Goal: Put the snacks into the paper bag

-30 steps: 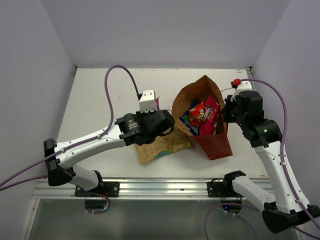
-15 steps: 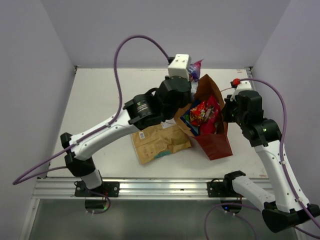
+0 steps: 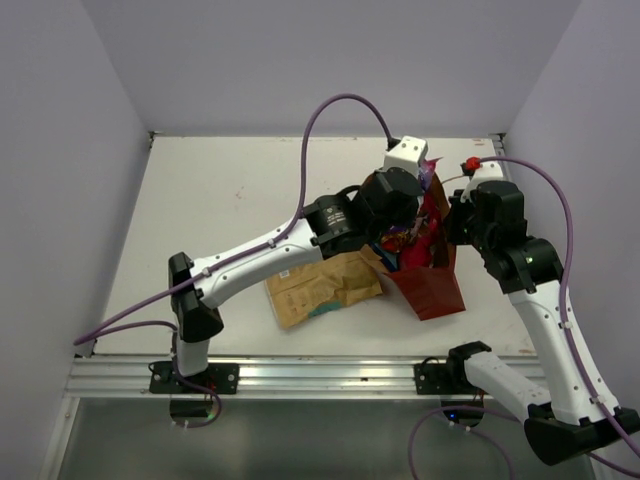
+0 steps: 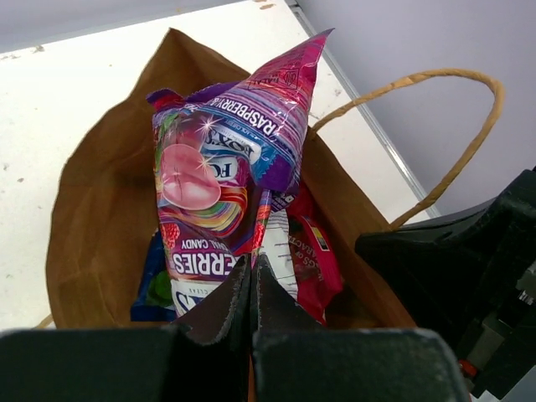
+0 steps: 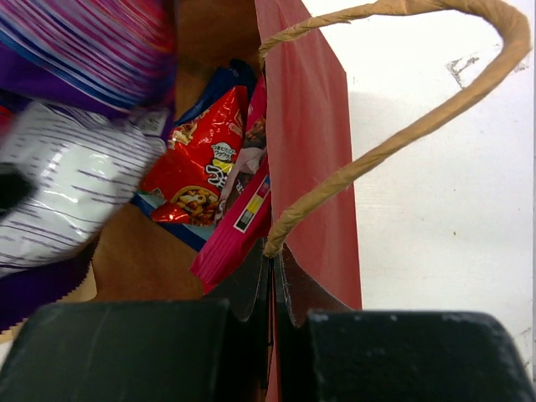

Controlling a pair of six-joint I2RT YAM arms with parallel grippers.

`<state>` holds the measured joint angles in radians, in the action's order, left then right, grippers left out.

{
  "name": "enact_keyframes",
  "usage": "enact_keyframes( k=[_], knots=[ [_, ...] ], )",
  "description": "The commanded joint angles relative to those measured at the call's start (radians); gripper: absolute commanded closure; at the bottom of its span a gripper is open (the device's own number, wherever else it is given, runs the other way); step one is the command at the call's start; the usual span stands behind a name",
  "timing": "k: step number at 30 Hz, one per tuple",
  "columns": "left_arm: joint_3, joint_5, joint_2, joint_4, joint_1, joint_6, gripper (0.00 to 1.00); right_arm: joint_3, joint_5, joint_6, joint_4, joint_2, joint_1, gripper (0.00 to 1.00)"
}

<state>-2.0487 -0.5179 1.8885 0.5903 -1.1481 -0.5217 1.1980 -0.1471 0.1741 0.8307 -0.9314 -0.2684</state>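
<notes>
Pinches the lower edge of the purple FOX'S packet [image 4: 222, 159] in the claw [image 4: 251, 285], tips pressed together, holding it upright straight ahead over the open paper bag [image 4: 100, 209]. Looks past the fingertips onto a pink-red packet [image 4: 318, 260] just right and a blue packet [image 4: 151, 280] just left, both inside. Catches a string handle [image 4: 452, 117] arching far right above a black shape [image 4: 469, 268], possibly the other arm.

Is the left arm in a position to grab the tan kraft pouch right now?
Probably not yet. The left gripper is shut on the purple FOX'S packet over the paper bag. Once that drops, the tan kraft pouch lies on the table beside the bag with nothing on it.
</notes>
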Motion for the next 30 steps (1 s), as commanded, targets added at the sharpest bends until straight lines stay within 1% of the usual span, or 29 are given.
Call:
enact_keyframes(
  k=[1,2,3,4,5,6,9,10,13,15,16,17,19,20,21,22,23,24,25,26,27,28,29,30],
  knots=[
    [0.022,0.070,-0.039,-0.095,-0.006,-0.007,1.00,0.008,-0.023,-0.018,-0.016,0.003,0.000,1.00],
    [0.030,0.087,-0.035,-0.105,-0.006,-0.005,1.00,0.008,-0.023,-0.016,-0.015,0.005,0.000,1.00],
    [0.050,0.128,-0.031,-0.113,-0.006,-0.003,0.94,0.008,-0.025,-0.016,-0.015,0.005,0.000,1.00],
    [0.064,0.154,-0.031,-0.124,-0.004,0.003,0.76,0.008,-0.025,-0.016,-0.015,0.006,0.000,1.00],
    [0.102,0.195,-0.040,-0.156,-0.005,0.023,0.54,0.009,-0.025,-0.018,-0.013,0.006,0.000,1.00],
    [0.123,0.209,-0.048,-0.177,-0.006,0.028,0.29,0.009,-0.025,-0.018,-0.013,0.006,0.000,1.00],
    [0.192,0.242,-0.092,-0.263,-0.006,0.060,0.03,0.009,-0.026,-0.016,-0.013,0.008,0.000,1.00],
    [0.200,0.248,-0.103,-0.282,-0.006,0.072,0.00,0.009,-0.025,-0.016,-0.013,0.006,0.000,1.00],
    [0.208,0.251,-0.143,-0.326,-0.006,0.130,0.00,0.009,-0.028,-0.016,-0.012,0.008,0.000,1.00],
    [0.209,0.210,-0.190,-0.330,-0.006,0.141,0.00,0.009,-0.029,-0.016,-0.012,0.006,0.000,1.00],
    [0.216,0.184,-0.213,-0.323,-0.006,0.137,0.00,0.009,-0.031,-0.016,-0.012,0.006,0.000,1.00],
    [0.237,0.153,-0.270,-0.310,-0.006,0.137,0.00,0.009,-0.032,-0.016,-0.010,0.006,0.000,1.00],
    [0.290,-0.003,-0.353,-0.297,-0.006,0.099,0.00,0.011,-0.031,-0.016,-0.010,0.006,-0.002,1.00],
    [0.365,-0.086,-0.447,-0.253,-0.006,0.062,0.00,0.011,-0.031,-0.016,-0.010,0.006,0.000,1.00],
    [0.405,-0.284,-0.495,-0.213,-0.006,0.013,0.00,0.011,-0.032,-0.016,-0.010,0.006,0.000,1.00],
    [0.450,-0.371,-0.538,-0.172,-0.004,-0.077,0.00,0.011,-0.031,-0.016,-0.010,0.006,0.000,1.00],
    [0.531,-0.437,-0.602,-0.058,-0.002,-0.130,0.00,0.011,-0.032,-0.016,-0.010,0.006,0.000,1.00],
    [0.568,-0.499,-0.626,0.013,0.002,-0.200,0.00,0.012,-0.031,-0.016,-0.010,0.005,0.000,1.00],
    [0.608,-0.498,-0.641,0.073,0.017,-0.315,0.00,0.011,-0.031,-0.016,-0.012,0.005,0.000,1.00],
    [0.686,-0.464,-0.644,0.163,0.022,-0.368,0.00,0.011,-0.031,-0.016,-0.013,0.003,0.000,1.00],
    [0.721,-0.450,-0.635,0.218,0.027,-0.432,0.00,0.011,-0.032,-0.016,-0.013,0.002,0.000,1.00],
    [0.757,-0.433,-0.622,0.271,0.028,-0.578,0.00,0.011,-0.032,-0.016,-0.013,-0.003,0.000,1.00],
    [0.838,-0.394,-0.599,0.334,0.028,-0.631,0.00,0.011,-0.031,-0.016,-0.013,-0.004,0.000,1.00],
    [0.885,-0.377,-0.592,0.339,0.028,-0.676,0.00,0.011,-0.031,-0.016,-0.013,-0.006,0.000,1.00]
  ],
)
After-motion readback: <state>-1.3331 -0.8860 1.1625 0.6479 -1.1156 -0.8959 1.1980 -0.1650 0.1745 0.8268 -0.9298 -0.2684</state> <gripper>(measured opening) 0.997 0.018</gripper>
